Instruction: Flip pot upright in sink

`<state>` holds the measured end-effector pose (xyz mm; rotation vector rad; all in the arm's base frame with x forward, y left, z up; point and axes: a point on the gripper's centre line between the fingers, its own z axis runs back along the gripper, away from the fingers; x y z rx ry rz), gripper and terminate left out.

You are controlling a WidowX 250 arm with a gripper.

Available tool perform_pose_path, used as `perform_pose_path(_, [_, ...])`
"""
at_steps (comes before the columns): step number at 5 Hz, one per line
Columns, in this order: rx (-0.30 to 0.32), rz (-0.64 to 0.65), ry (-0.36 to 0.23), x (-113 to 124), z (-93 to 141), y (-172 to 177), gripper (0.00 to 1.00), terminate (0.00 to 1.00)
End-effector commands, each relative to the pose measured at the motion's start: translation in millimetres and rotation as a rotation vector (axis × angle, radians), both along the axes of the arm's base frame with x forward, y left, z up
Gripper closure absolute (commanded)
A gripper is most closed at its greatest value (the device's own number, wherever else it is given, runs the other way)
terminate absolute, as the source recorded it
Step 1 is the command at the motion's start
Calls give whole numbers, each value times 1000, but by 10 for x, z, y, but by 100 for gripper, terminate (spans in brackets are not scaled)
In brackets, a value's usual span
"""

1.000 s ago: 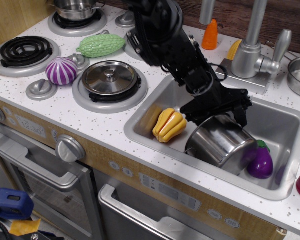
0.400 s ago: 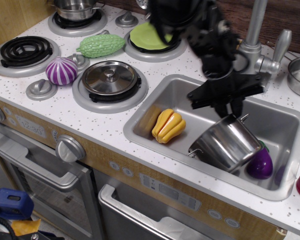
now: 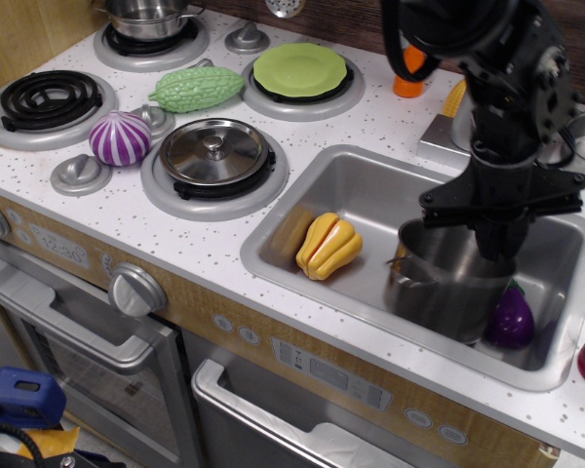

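The shiny steel pot [image 3: 448, 283] stands upright in the right half of the silver sink [image 3: 370, 200], its open mouth facing up. My black gripper [image 3: 494, 246] comes down from above and is shut on the pot's far rim. The arm rises toward the top right and hides the tap. A yellow squash toy [image 3: 329, 245] lies in the left half of the sink. A purple eggplant toy [image 3: 512, 317] lies against the pot's right side.
A steel lid with a knob [image 3: 213, 151] sits on the near burner, with a purple striped vegetable [image 3: 119, 137] to its left and a green gourd [image 3: 197, 88] behind it. A green plate [image 3: 299, 68] sits on the back burner. An orange carrot [image 3: 408, 73] stands behind the sink.
The pot went from lying tilted on its side to standing upright. My gripper swung right and up over the sink with the pot's rim in it, uncovering the green plate.
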<state>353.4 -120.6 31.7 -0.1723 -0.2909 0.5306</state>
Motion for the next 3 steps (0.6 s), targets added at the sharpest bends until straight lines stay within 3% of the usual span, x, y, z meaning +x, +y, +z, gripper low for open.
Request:
perform_pose_path(1, [124,37,-125,80,201,-123,0,0])
perform_pose_path(2, [169,-21,-112,95,222,-140,0,0])
perform_pose_path(3, [169,-21,-112,95,222,-140,0,100])
